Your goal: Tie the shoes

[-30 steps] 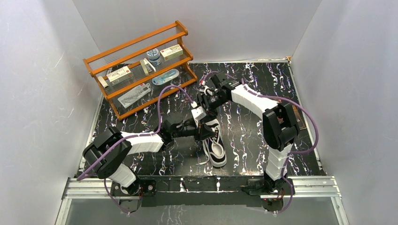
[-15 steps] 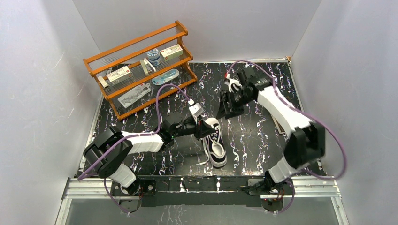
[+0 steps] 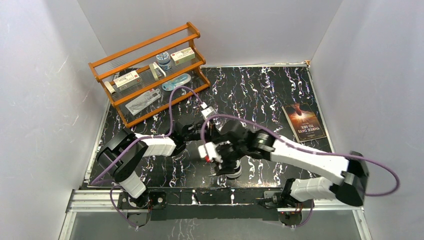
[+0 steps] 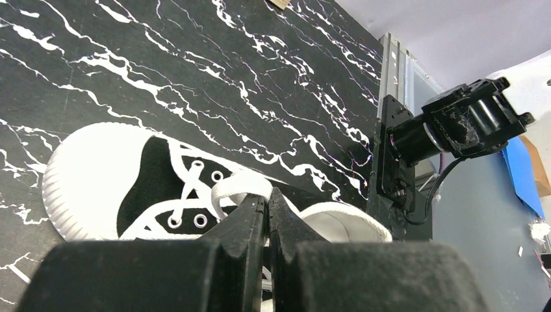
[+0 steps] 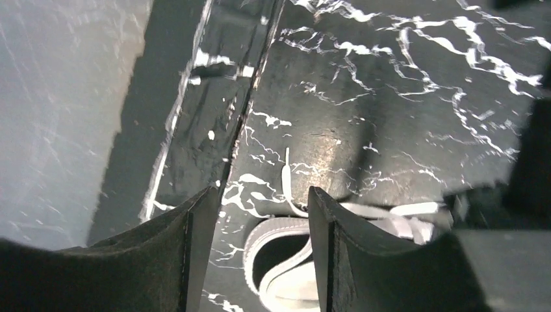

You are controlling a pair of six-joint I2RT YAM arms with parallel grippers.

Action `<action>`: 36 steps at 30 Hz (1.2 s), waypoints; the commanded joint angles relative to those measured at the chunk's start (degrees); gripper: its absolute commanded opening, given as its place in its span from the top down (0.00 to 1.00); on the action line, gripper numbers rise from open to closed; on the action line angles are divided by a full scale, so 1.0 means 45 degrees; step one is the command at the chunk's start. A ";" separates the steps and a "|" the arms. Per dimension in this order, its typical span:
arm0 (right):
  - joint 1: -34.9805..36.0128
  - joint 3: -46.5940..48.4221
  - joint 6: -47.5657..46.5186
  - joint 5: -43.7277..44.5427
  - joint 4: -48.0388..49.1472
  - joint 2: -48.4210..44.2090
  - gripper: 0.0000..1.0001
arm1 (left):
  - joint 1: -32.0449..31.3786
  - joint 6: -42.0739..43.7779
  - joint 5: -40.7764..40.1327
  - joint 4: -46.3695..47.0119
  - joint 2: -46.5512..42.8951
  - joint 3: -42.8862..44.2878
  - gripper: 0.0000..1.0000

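The black sneaker (image 4: 146, 172) with a white toe cap lies on the marbled table, toe to the left in the left wrist view. In the top view only its near end (image 3: 234, 171) shows under my right arm. My left gripper (image 4: 267, 198) is shut on a loop of white lace (image 4: 235, 184) over the eyelets, and in the top view it (image 3: 216, 136) sits at the shoe. My right gripper (image 5: 263, 195) is open and hovers over the shoe's heel opening (image 5: 286, 260). A loose lace end (image 5: 286, 170) lies on the table beyond it. In the top view it (image 3: 220, 159) is above the shoe.
An orange wooden rack (image 3: 150, 75) with small boxes and items stands at the far left. A book (image 3: 304, 121) lies at the right. The metal rail (image 3: 215, 196) runs along the near edge, close to the shoe. My right arm's wrist (image 4: 455, 127) hangs beside the shoe.
My right arm has swung from the far middle of the table round to the near side, and its open gripper now hangs over the shoe. My left gripper stays at the laces.
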 commanded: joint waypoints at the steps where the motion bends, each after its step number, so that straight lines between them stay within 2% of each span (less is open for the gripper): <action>1: 0.1139 0.1105 -0.4121 0.1251 -0.0863 0.2588 0.40 | 0.0032 0.0110 0.0760 -0.0165 0.0235 0.0503 1.00; 6: 0.1612 0.0998 -0.4214 0.4139 -0.0455 0.4282 0.45 | 0.0047 0.0137 0.0664 -0.0289 0.0316 0.0440 1.00; 9: 0.1978 0.0737 -0.4670 0.4904 -0.0352 0.4667 0.48 | 0.0050 0.0150 0.0640 -0.0449 0.0275 0.0423 1.00; 16: 0.2088 0.0576 -0.5018 0.4199 -0.0587 0.5260 0.47 | 0.0051 0.0217 0.0724 -0.0738 0.0088 0.0340 1.00; 22: 0.2109 -0.0389 -0.5154 0.4193 0.0379 0.5166 0.39 | 0.0052 0.0370 0.0481 -0.0972 0.0030 0.0342 1.00; 31: 0.2111 -0.0147 -0.5194 0.4409 0.0921 0.6414 0.45 | 0.0051 0.0254 0.0544 -0.0952 0.0149 0.0483 1.00; 33: 0.2107 -0.0111 -0.5181 0.4500 0.0982 0.6699 0.54 | 0.0056 0.0244 0.0565 -0.0952 0.0146 0.0474 1.00; 34: 0.2119 -0.0089 -0.5192 0.4447 0.0941 0.6812 0.63 | 0.0051 0.0235 0.0576 -0.0952 0.0150 0.0466 1.00; 36: 0.2170 0.0014 -0.5082 0.4223 0.0782 0.6861 0.90 | 0.0053 0.0231 0.0568 -0.0950 0.0090 0.0431 1.00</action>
